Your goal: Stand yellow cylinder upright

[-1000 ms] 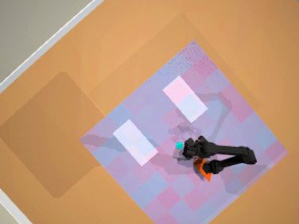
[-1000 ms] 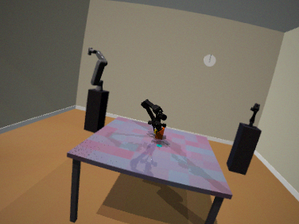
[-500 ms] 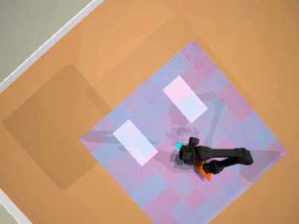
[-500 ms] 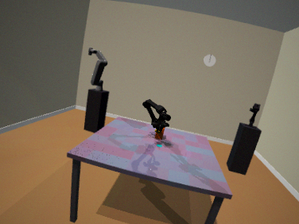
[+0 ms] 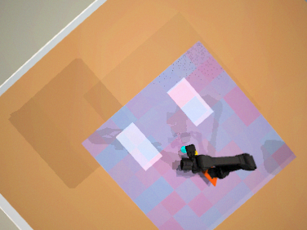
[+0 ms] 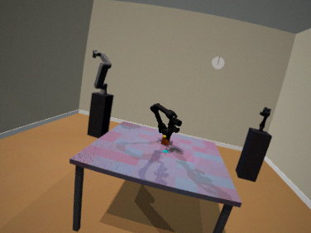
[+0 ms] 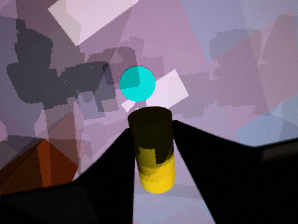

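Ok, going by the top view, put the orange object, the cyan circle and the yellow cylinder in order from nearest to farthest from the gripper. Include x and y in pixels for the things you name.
1. Yellow cylinder (image 5: 196, 153) (image 6: 165, 136) (image 7: 157, 177): between the fingers of the gripper (image 5: 193, 152) (image 6: 166, 135) (image 7: 151, 125).
2. Cyan circle (image 5: 184, 149) (image 6: 165, 151) (image 7: 139, 86): just left of the gripper in that view.
3. Orange object (image 5: 211, 179) (image 6: 165, 141) (image 7: 45, 167): lower right, partly under the arm.

An orange block (image 5: 211, 179) (image 6: 165, 141) (image 7: 46, 167) with slanting faces sits on the patchwork table (image 5: 157, 205) (image 6: 194, 159) (image 7: 215, 122), whose top in shades of pink, blue and mauve also shows two pale rectangular patches (image 5: 139, 146) (image 7: 95, 17) and a speckled corner. Well apart from the table, a gray arm (image 6: 100, 75) and a smaller dark arm (image 6: 263, 121) each stand on a dark pedestal (image 6: 100, 115) (image 6: 253, 154) on the orange-brown floor (image 5: 265, 41) (image 6: 33, 161). A round white clock (image 6: 217, 63) hangs on the beige wall (image 6: 161, 58).
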`<act>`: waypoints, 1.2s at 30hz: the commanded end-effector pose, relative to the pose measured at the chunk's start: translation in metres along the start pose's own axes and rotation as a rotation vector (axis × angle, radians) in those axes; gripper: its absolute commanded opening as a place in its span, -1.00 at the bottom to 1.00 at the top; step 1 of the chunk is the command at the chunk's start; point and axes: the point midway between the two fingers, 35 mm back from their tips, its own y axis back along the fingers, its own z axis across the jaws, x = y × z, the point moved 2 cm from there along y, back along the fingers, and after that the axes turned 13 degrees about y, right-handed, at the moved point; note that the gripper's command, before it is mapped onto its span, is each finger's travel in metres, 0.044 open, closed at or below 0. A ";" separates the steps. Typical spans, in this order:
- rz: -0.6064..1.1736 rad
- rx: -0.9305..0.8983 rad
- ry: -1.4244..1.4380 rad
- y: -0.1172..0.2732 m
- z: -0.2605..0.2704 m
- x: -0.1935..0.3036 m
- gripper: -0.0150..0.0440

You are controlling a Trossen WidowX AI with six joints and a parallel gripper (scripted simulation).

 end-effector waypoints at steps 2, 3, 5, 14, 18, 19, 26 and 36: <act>0.002 -0.005 0.038 -0.001 0.001 -0.004 -0.14; 0.001 -0.006 0.038 -0.001 0.001 -0.004 -0.14; -0.005 -0.013 0.037 -0.002 0.001 -0.003 -0.14; -0.054 -0.062 0.037 -0.008 0.003 -0.001 -0.14; -0.077 -0.082 0.037 -0.011 0.004 0.001 -0.14; -0.083 -0.087 0.037 -0.011 0.005 0.001 -0.14; -0.124 -0.120 0.036 -0.015 0.006 0.002 -0.14; -0.186 -0.163 0.036 -0.020 0.009 0.005 -0.14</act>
